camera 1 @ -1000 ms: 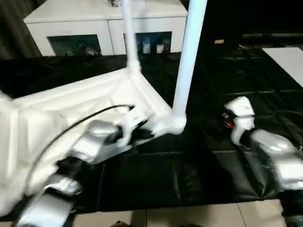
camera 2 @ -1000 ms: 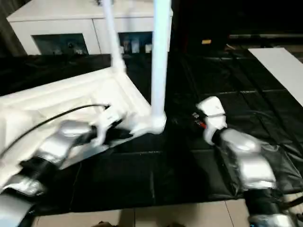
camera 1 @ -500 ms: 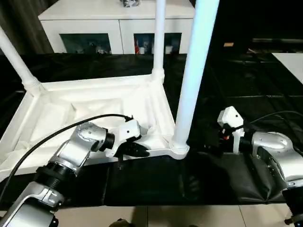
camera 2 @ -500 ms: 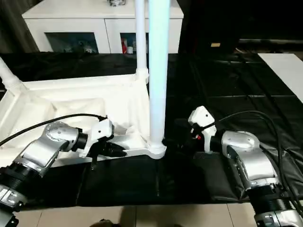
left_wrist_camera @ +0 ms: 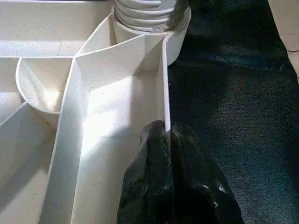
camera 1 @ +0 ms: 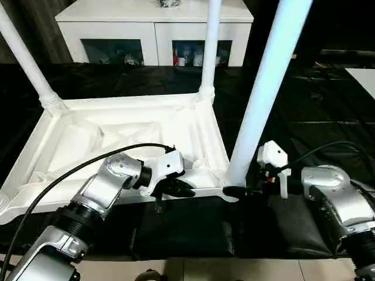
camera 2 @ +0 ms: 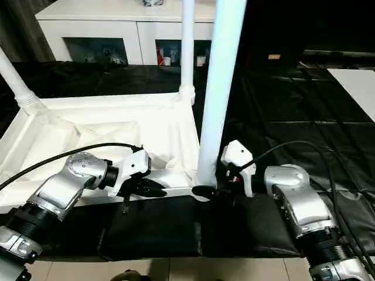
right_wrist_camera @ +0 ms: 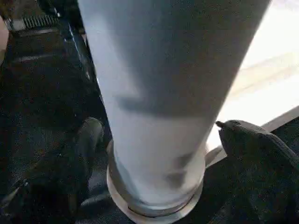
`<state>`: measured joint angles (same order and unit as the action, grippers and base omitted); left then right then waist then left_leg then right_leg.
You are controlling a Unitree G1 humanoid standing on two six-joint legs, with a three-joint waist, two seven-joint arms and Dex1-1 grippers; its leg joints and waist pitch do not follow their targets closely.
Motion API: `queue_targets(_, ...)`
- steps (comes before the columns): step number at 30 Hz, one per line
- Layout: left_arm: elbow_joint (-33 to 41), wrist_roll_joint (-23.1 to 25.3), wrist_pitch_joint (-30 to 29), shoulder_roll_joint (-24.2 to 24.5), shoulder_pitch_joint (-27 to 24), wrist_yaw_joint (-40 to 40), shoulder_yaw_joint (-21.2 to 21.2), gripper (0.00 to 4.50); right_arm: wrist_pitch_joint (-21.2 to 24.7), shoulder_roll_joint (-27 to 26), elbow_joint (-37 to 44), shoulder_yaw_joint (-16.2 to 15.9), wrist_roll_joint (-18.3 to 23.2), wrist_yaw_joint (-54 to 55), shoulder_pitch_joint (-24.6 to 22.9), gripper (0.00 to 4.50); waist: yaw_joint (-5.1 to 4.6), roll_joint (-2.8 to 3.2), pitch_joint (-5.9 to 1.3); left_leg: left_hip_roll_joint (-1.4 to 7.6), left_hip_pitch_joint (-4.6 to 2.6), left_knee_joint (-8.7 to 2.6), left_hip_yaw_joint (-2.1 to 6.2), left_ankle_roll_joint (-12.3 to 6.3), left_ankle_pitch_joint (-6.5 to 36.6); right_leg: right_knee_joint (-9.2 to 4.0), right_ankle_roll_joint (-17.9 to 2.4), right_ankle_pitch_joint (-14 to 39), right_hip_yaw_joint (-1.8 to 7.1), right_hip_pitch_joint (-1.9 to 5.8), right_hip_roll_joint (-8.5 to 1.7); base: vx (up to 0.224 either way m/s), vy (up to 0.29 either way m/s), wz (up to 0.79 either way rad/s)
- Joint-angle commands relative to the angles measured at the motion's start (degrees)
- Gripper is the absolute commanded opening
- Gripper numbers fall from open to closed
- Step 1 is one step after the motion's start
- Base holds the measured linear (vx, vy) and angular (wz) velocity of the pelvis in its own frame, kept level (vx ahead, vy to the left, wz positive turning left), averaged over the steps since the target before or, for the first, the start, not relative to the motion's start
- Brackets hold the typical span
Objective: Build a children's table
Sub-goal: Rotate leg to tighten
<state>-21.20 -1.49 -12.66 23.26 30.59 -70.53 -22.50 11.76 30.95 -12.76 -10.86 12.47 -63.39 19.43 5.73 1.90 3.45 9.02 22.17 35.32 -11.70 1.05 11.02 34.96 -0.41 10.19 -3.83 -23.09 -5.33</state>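
The children's table lies upside down, its ribbed white top (camera 1: pixel 117 126) facing up on the black cover. Three white legs stand in corner sockets: far left (camera 1: pixel 23 58), far middle (camera 1: pixel 210 52) and near right (camera 1: pixel 263 99). My left gripper (camera 1: pixel 181 188) is shut on the thin near rim of the top (left_wrist_camera: pixel 164 93), close to the near-right socket (left_wrist_camera: pixel 149 18). My right gripper (camera 2: pixel 208 190) is open, one finger (right_wrist_camera: pixel 91 135) on each side of the near-right leg's base (right_wrist_camera: pixel 154 154), just above its socket ring.
A white cabinet with glass doors (camera 1: pixel 155 29) stands behind the black-covered work table (camera 1: pixel 328 105). A white sheet (camera 2: pixel 357 82) lies at the far right. Light floor tiles (camera 1: pixel 234 269) show past the table's near edge. A black cable (camera 1: pixel 70 167) loops over my left forearm.
The head camera has shifted. My right gripper has moved left from beside the near-right leg until its open fingers stand on either side of the base. The left gripper keeps its hold on the rim.
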Motion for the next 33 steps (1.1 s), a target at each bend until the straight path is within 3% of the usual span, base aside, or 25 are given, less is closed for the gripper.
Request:
queue_targets(1, 1.9, -0.8, 0.5, -0.6, 1.4, -1.1, -0.7, 0.0, -1.3, 0.7, -0.8, -0.7, -1.5, -0.4, 0.6, 4.15, -0.43, -0.97, -4.0, 4.57, -1.35, -4.79, 2.22, -2.83, 11.7, -4.19, -13.0, 14.8, 2.97, 2.32, -4.15, 0.0, 0.0, 0.0)
queue_targets(10, 1.7, -0.6, 0.3, -0.3, 1.6, -1.6, -0.7, 0.0, -1.8, 0.9, -1.7, -0.7, -2.3, -0.6, 0.8, 3.27, -0.37, -1.0, -4.09, 4.54, -1.32, -4.62, 2.15, -3.56, 10.8, -4.05, -13.6, 13.3, 2.92, 2.43, -4.15, 0.0, 0.0, 0.0)
queue_targets(11, 1.5, -0.5, 0.4, -0.3, 1.7, -1.6, -0.6, 0.0, -2.0, 0.8, -2.0, -0.8, -2.4, -0.4, 1.0, 3.21, -0.37, -0.68, -4.09, 4.57, -1.36, -4.64, 2.2, -3.45, 11.0, -4.02, -13.7, 13.2, 2.93, 2.39, -4.11, 0.0, 0.0, 0.0)
queue_targets(14, 1.2, -0.4, 0.4, -0.2, 1.8, -1.8, -0.6, 0.0, -1.6, 0.4, -2.4, -0.6, -2.0, -0.6, 1.4, 2.94, -0.45, -0.74, -4.07, 4.56, -1.38, -4.66, 2.18, -3.32, 11.4, -4.05, -13.9, 12.9, 2.93, 2.39, -4.05, 0.0, 0.0, 0.0)
queue_targets(21, 0.2, -0.1, 0.5, 0.0, 1.7, -1.9, -0.8, 0.0, -1.8, -0.5, -2.9, -0.2, -1.7, -0.3, 1.1, 2.74, -0.5, -0.7, -4.11, 4.52, -1.36, -4.63, 2.17, -3.32, 11.3, -3.99, -14.2, 12.3, 2.9, 2.44, -4.04, 0.0, 0.0, 0.0)
queue_targets(24, -0.7, -0.3, -0.3, -1.0, 1.8, -0.5, -0.2, 0.0, -1.5, -2.7, -4.4, 1.1, -1.2, 3.2, 1.1, 2.72, -0.73, -0.74, -4.04, 4.46, -1.24, -4.66, 2.22, -3.05, 11.9, -4.1, -14.2, 13.2, 2.88, 2.52, -4.17, 0.0, 0.0, 0.0)
queue_targets(28, -2.9, -0.7, -1.7, -3.6, 2.9, 2.6, 1.0, 0.0, -1.0, -7.2, -7.1, 3.1, -1.6, 11.1, 1.1, 2.72, -1.35, -0.65, -3.82, 4.27, -1.49, -4.9, 2.36, -1.18, 14.7, -4.78, -13.0, 18.1, 2.82, 2.23, -4.16, 0.0, 0.0, 0.0)
queue_targets(29, -4.8, -0.6, -2.7, -5.5, 4.0, 5.7, 1.9, 0.0, -0.4, -10.1, -7.6, 3.6, -2.6, 16.7, 1.0, 2.72, -1.53, -0.75, -3.87, 4.25, -1.39, -4.98, 2.48, -0.79, 14.9, -4.79, -12.3, 19.1, 2.8, 2.42, -4.2, 0.0, 0.0, 0.0)
queue_targets(31, -5.9, -0.3, -3.1, -6.5, 4.7, 7.6, 2.4, 0.0, 0.3, -11.8, -7.6, 4.0, -2.7, 19.3, 1.1, 2.72, -1.87, -0.72, -3.78, 4.16, -1.6, -4.99, 2.45, -0.38, 15.7, -5.06, -11.7, 20.5, 2.82, 2.08, -4.09, 0.0, 0.0, 0.0)
queue_targets(33, -10.4, 0.5, -4.4, -9.9, 7.3, 15.1, 4.4, 0.0, 2.8, -17.2, -8.0, 5.4, -3.9, 29.3, 1.9, 2.72, -2.43, -0.77, -3.81, 3.99, -1.38, -5.06, 2.5, 0.18, 15.5, -5.05, -11.5, 20.3, 2.76, 2.03, -3.94, 0.0, 0.0, 0.0)
